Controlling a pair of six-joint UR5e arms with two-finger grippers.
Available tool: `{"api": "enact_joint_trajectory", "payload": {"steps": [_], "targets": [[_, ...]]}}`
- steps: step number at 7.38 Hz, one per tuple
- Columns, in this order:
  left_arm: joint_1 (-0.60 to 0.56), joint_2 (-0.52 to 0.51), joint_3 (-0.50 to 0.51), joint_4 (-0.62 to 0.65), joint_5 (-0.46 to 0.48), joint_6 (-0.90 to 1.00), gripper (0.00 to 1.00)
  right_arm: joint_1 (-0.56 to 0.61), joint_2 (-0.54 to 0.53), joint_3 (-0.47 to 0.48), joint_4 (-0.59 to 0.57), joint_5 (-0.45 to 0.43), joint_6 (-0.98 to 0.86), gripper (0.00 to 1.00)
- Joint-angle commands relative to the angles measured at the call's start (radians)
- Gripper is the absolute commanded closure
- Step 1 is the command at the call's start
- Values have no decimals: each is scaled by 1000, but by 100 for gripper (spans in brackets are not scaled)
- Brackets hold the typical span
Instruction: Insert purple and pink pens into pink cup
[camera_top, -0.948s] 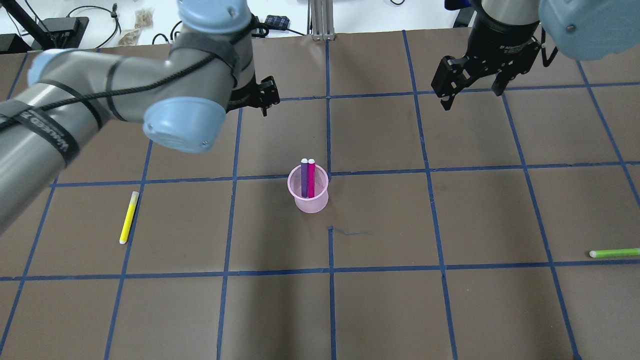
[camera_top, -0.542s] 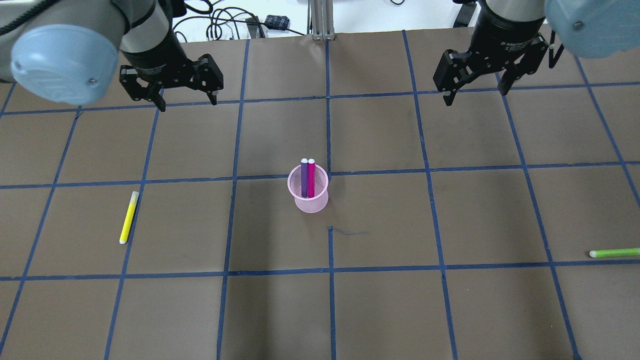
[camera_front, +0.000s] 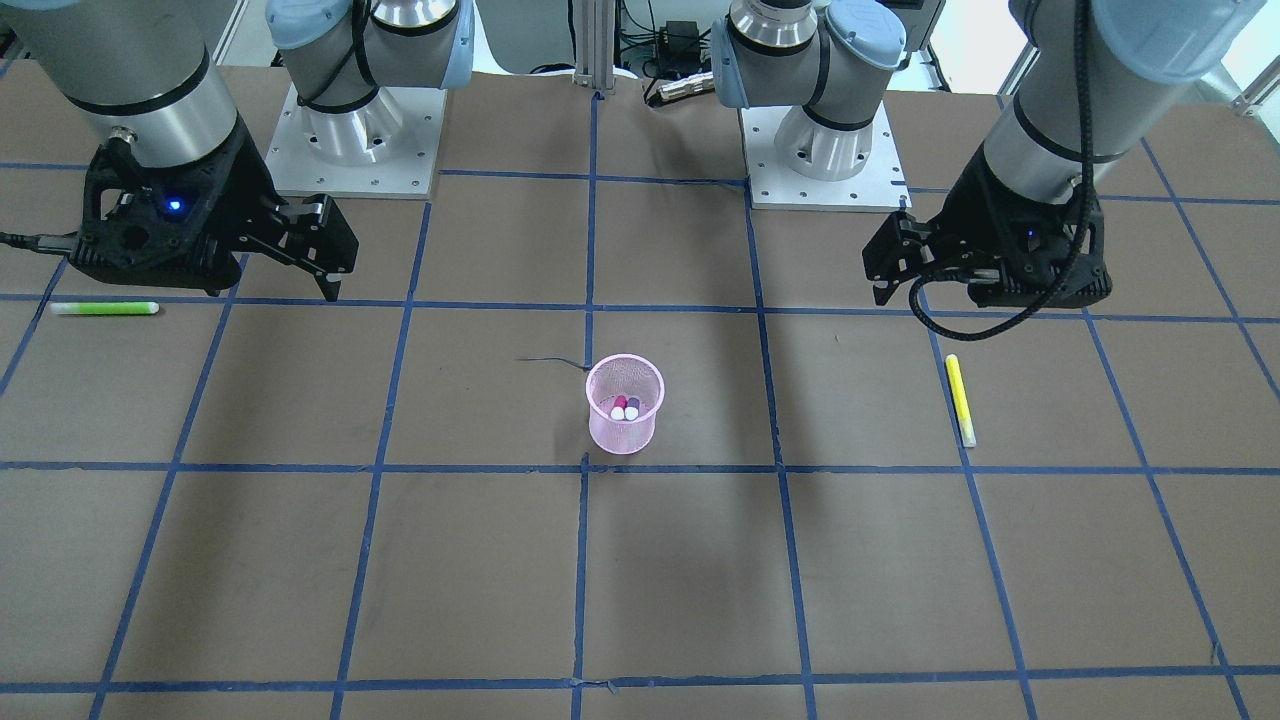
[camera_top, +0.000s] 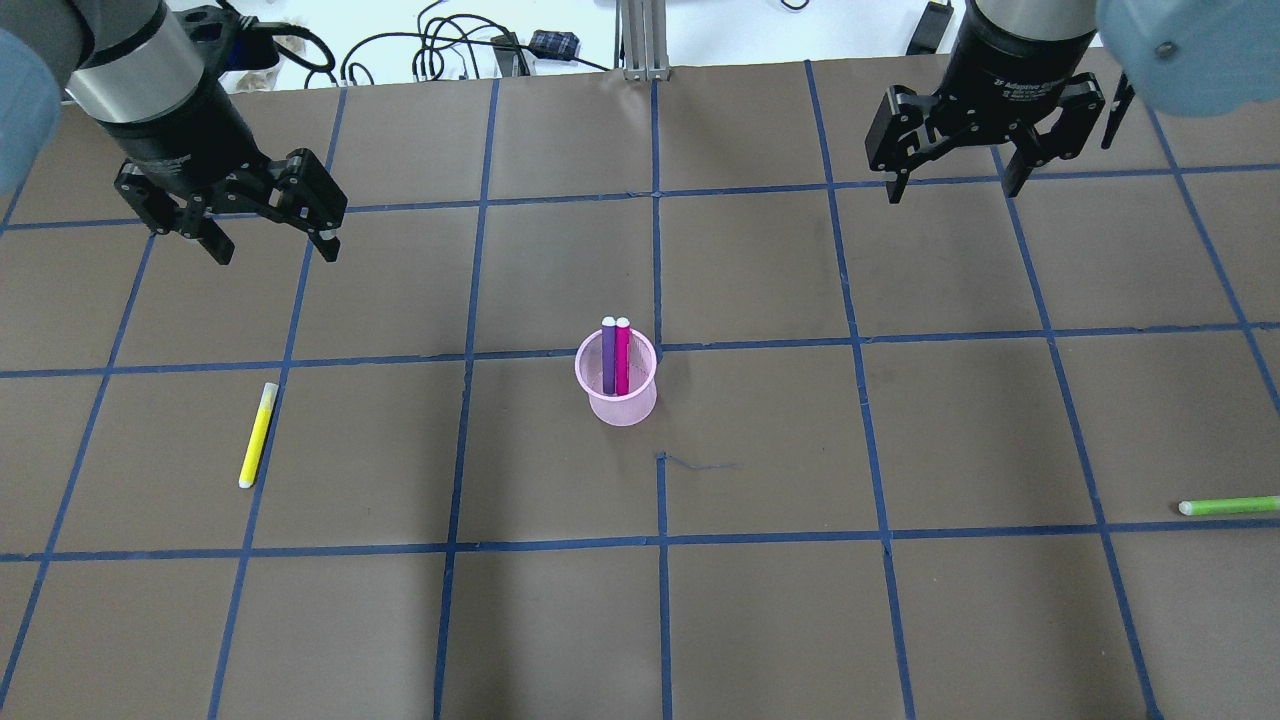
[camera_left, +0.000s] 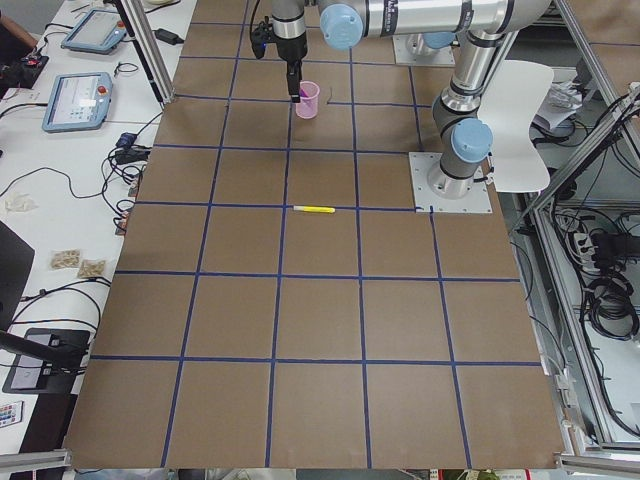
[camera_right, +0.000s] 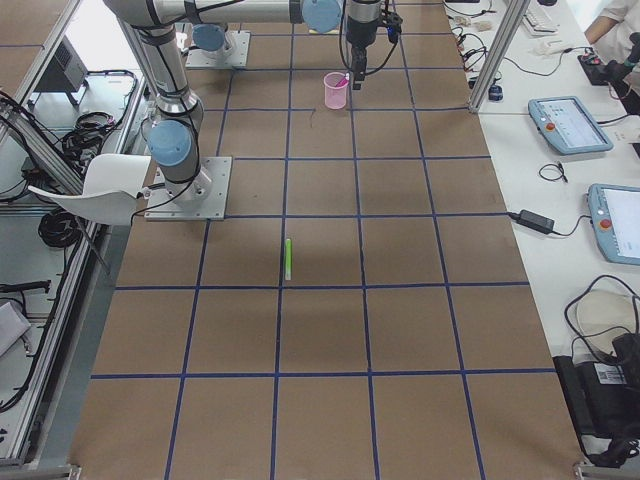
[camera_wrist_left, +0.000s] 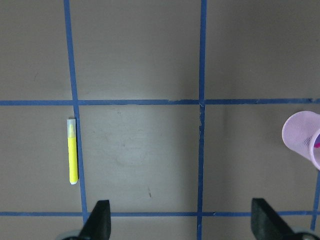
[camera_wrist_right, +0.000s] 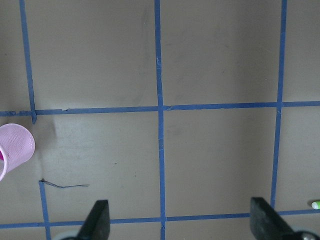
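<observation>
Pink cup (camera_top: 616, 395): see-thru mesh, upright at ctr of table (camera_top: 800, 450), on blue tape grid. Purple pen (camera_top: 608, 355) & pink pen (camera_top: 622, 355) stand inside, side by side, white tips above rim. Overhead, from cup: left gripper (camera_top: 275, 250) at 10 o'clock, fingers wide apart, nothing held. Right gripper (camera_top: 952, 192) at 2 o'clock, same. Yellow pen (camera_top: 257, 436) flat at 9, green pen (camera_top: 1228, 506) flat near 3, both well apart from cup.

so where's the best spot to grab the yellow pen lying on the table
Mid-barrel of the yellow pen, straight down from above, the left tool closing across its narrow width. It lies flat on the table, slim and straight, so only the long sides are exposed.
</observation>
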Motion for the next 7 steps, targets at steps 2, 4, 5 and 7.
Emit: {"api": "enact_joint_trajectory", "payload": {"steps": [2, 4, 5, 7], "targets": [[-17, 54, -51, -19, -6, -96, 0, 0, 2, 2, -3, 1, -1, 0], [-54, 66, -76, -14, 2, -112, 0, 0, 2, 2, -3, 5, -1, 0], [-55, 66, -74, -13, 2, -124, 0, 0, 2, 2, -3, 5, -1, 0], [-55, 66, -74, -13, 2, -124, 0, 0, 2, 3, -3, 7, -1, 0]]}}
